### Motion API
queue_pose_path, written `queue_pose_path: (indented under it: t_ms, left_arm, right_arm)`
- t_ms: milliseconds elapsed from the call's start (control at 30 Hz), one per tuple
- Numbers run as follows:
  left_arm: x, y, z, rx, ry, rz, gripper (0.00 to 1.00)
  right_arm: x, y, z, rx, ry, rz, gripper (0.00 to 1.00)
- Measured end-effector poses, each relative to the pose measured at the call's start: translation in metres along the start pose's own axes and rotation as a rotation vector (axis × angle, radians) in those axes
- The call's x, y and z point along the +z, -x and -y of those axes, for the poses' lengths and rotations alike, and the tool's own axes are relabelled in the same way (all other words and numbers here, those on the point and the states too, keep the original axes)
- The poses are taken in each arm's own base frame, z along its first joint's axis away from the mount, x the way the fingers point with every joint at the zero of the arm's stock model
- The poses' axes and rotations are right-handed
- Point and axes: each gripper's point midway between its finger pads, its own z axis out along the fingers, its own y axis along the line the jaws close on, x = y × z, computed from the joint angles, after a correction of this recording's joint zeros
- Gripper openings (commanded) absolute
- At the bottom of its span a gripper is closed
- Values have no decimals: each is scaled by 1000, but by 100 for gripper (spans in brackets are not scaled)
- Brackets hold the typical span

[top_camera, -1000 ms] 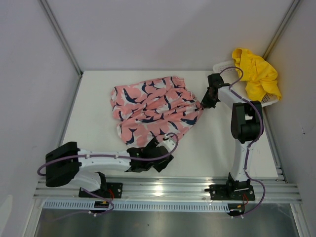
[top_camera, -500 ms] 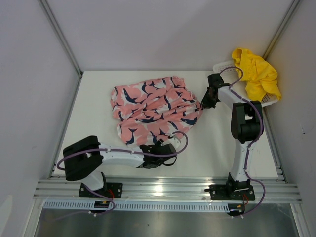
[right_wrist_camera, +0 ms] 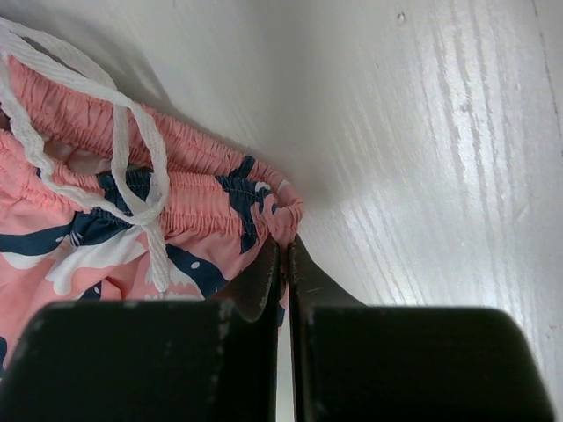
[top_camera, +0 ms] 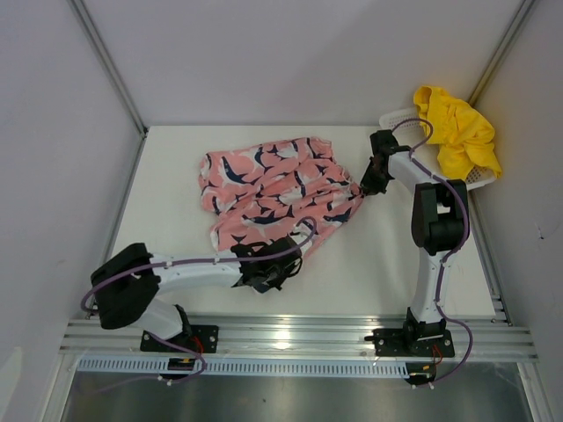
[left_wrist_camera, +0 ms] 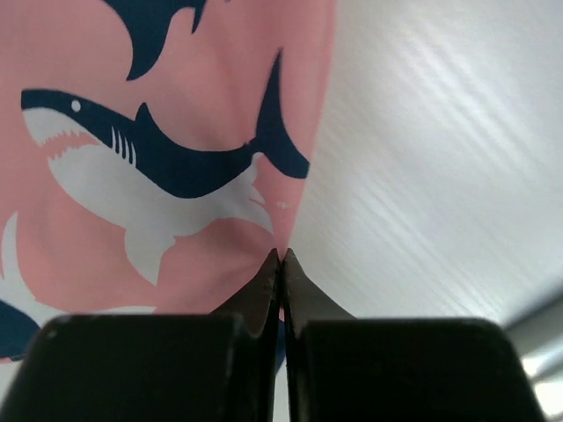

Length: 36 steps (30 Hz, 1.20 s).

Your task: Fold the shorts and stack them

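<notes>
The pink shorts (top_camera: pixel 273 192) with navy-and-white shark print lie spread on the white table. My left gripper (top_camera: pixel 283 251) is shut on their near hem edge; the left wrist view shows the pink fabric (left_wrist_camera: pixel 176 158) pinched at the gripper's (left_wrist_camera: pixel 281 255) tips. At the shorts' right end, my right gripper (top_camera: pixel 361 186) is shut on the elastic waistband corner (right_wrist_camera: pixel 281 211), near the white drawstring (right_wrist_camera: pixel 132 149). The yellow shorts (top_camera: pixel 457 127) lie bunched in the white basket (top_camera: pixel 400 117) at the back right.
The white tabletop (top_camera: pixel 167 202) has metal frame rails along its sides and near edge (top_camera: pixel 290 334). Grey walls close in the back and both sides.
The left gripper moved down and slightly across to the shorts' hem and closed on it, and the near hem has shifted slightly. The right arm has stayed put.
</notes>
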Motion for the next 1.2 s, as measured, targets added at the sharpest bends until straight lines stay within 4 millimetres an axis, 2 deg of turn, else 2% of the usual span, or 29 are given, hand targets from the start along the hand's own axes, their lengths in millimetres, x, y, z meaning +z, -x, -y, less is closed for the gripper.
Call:
queue_pose_path:
  t_ms: [200, 300, 400, 500, 533, 600, 633, 700, 833, 933, 1100, 1200]
  left_arm:
    - [-49, 25, 52, -30, -344, 60, 0]
    - [-67, 33, 79, -29, -516, 61, 0]
    - [-65, 24, 92, -30, -593, 5, 0]
    - [-49, 8, 100, -43, -633, -69, 3]
    - [-42, -1, 101, -52, -638, -105, 9]
    - [-30, -18, 101, -69, -630, -175, 15]
    - [-26, -25, 100, -74, -623, -201, 24]
    - [-22, -32, 98, -83, -604, -225, 29]
    - [-20, -26, 91, -88, -555, -196, 41]
    - [-22, -16, 78, -91, -484, -145, 48]
    - [-42, 11, 62, -92, -393, -2, 52]
    - [-55, 19, 60, -72, -348, 64, 54]
  right_arm:
    - [-8, -4, 11, -42, -73, -16, 0]
    - [-12, -4, 13, -64, -94, -21, 0]
    - [-14, -6, 17, -83, -112, -30, 0]
    - [-15, -7, 20, -93, -129, -31, 0]
    - [-14, -7, 21, -96, -134, -28, 0]
    - [-14, -5, 22, -99, -141, -21, 0]
    - [-14, -4, 23, -100, -142, -19, 0]
    - [-14, -3, 24, -101, -145, -13, 0]
    - [-13, 0, 25, -102, -145, -4, 0]
    - [-13, 2, 25, -101, -144, 0, 0]
    - [-12, 3, 25, -100, -141, 5, 0]
    - [-12, 4, 24, -98, -137, 7, 0]
